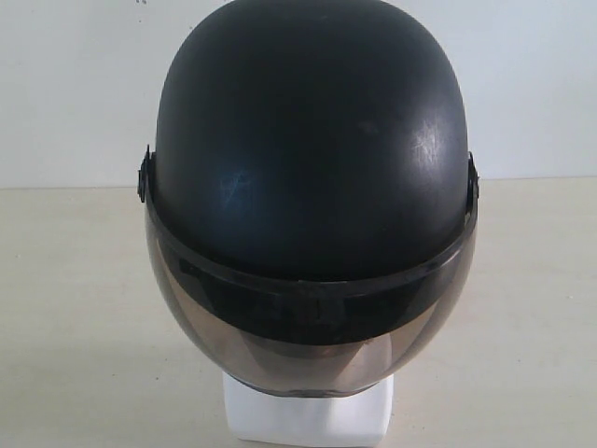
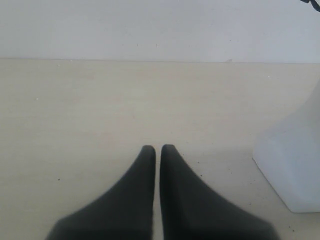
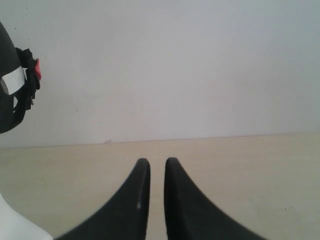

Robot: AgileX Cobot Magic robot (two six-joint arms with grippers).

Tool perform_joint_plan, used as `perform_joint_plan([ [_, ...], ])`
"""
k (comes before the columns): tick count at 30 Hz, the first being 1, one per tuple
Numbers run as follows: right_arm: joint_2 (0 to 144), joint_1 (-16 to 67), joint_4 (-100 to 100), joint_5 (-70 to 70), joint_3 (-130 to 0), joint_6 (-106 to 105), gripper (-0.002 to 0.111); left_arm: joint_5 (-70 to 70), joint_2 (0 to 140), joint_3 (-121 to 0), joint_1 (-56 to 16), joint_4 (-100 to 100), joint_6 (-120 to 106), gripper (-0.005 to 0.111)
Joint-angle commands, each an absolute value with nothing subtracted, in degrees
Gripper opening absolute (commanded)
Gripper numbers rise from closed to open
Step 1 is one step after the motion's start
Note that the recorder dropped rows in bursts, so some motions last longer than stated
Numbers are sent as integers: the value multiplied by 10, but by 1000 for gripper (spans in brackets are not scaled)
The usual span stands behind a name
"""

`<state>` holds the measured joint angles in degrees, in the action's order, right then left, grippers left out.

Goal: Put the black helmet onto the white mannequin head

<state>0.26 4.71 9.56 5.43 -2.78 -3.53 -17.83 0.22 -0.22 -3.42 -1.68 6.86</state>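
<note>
The black helmet [image 1: 308, 140] sits over the white mannequin head, whose square base [image 1: 308, 415] shows below the smoky visor [image 1: 308, 350]; the face is hidden behind it. Neither gripper shows in the exterior view. My left gripper [image 2: 158, 148] is shut and empty above the table, with the white base [image 2: 295, 155] off to one side. My right gripper [image 3: 157, 161] has its fingers nearly together with nothing between them. The helmet's edge [image 3: 7, 100] and a bit of white mannequin [image 3: 12, 225] lie at that view's border.
A pale beige table [image 1: 75, 327] spreads around the mannequin, with a plain white wall [image 1: 75, 84] behind it. A strap buckle with a red tab [image 3: 34, 70] hangs at the helmet's side.
</note>
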Motion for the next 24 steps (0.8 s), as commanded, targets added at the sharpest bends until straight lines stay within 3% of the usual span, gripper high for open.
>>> perform_joint_plan([
  [1, 0, 45, 97, 69, -27, -31, 12, -178, 0, 0, -33, -15, 67, 4],
  [24, 0, 45, 97, 124, -26, -34, 12, -178, 0, 0, -33, -15, 67, 4],
])
